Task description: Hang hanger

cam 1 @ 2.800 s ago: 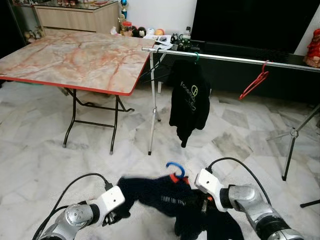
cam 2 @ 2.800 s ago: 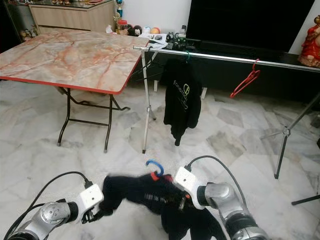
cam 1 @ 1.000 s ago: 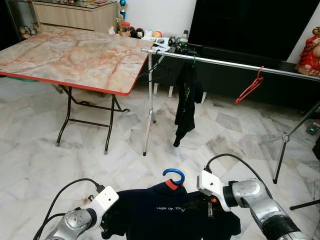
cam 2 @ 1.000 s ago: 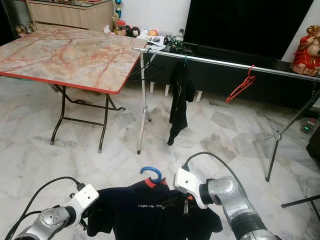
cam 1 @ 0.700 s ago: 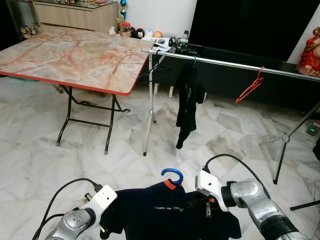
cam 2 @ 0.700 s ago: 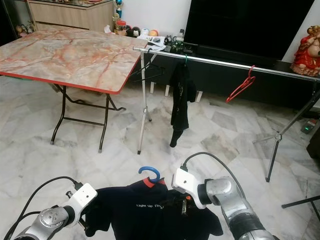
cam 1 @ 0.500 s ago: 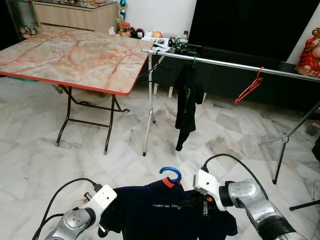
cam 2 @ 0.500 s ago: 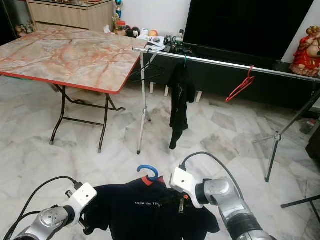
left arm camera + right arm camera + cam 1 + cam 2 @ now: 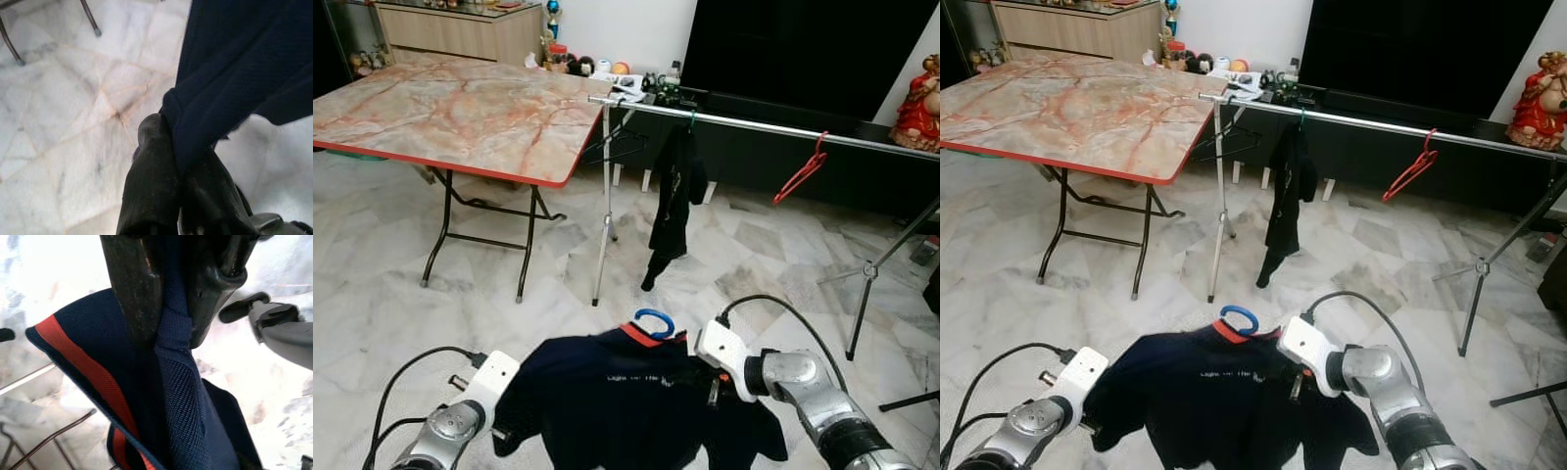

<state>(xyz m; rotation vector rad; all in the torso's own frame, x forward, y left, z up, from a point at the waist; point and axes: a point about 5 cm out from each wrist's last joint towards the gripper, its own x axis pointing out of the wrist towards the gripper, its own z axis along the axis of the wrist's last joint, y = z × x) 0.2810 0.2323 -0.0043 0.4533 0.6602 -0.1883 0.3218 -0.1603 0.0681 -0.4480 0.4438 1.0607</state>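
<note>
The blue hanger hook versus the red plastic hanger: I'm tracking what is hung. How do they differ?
The blue hanger hook pokes out of the collar of a navy shirt held up by the left gripper and right gripper; the red plastic hanger is bare. The blue one is off the metal rail; the red one hangs there, tilted. Both are clothes hangers.

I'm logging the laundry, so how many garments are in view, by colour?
Navy shirt, pinched by left gripper and right gripper: 1
Black garment on the rail: 1
Total: 2
</note>
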